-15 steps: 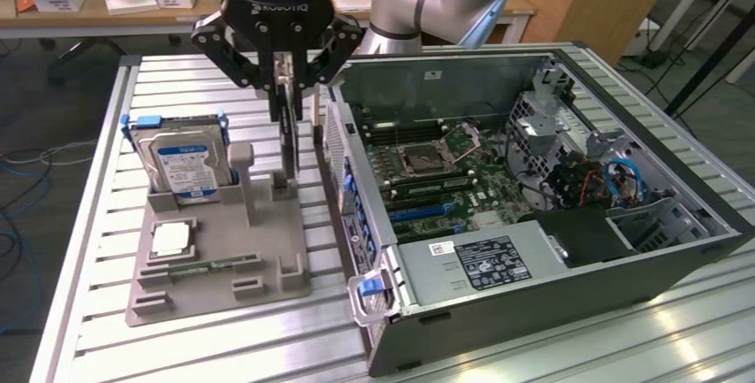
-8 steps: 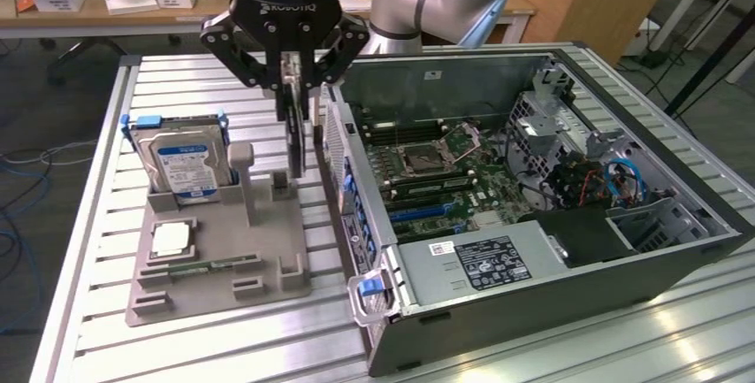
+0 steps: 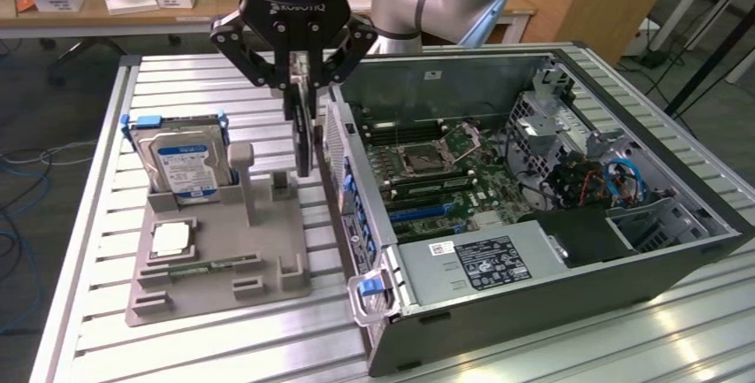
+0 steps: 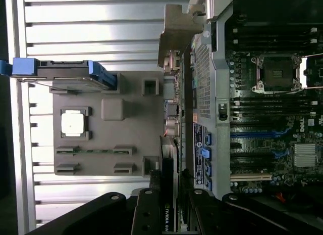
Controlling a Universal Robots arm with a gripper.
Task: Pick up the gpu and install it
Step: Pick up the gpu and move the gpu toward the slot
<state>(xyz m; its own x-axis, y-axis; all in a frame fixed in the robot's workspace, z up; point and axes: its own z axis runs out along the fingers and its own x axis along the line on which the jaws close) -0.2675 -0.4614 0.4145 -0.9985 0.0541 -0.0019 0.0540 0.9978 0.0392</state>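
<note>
Across a slatted metal table (image 3: 95, 250), in the exterior view: at three o'clock, an open computer case (image 3: 531, 321), laid on its side with the panel off, apparently to bare the motherboard (image 3: 472, 171) and its slots from above. At nine o'clock of the case, just beside its perforated wall, a grey holding fixture (image 3: 212, 290), shaped with posts and pockets, evidently to keep each part at a known spot for picking. At eleven o'clock on that fixture, a hard drive (image 3: 179, 164) with a blue-and-white label, stood on edge in its cradle. At twelve o'clock of the scene, the black gripper (image 3: 299, 69), pointed straight down and pinched narrow on the top edge of the gpu (image 3: 304, 131). Card held upright and edge-on over the fixture's rim nearest the case, not yet over the motherboard; likely gripped so to keep the connector edge downward. Silvery metal bracket (image 4: 174, 38) at one end, alongside the case wall. Smaller, at nine o'clock on the fixture, a square processor chip (image 3: 172, 239) flat in its pocket and, at five o'clock of it, a thin green memory stick (image 3: 207, 265).
</note>
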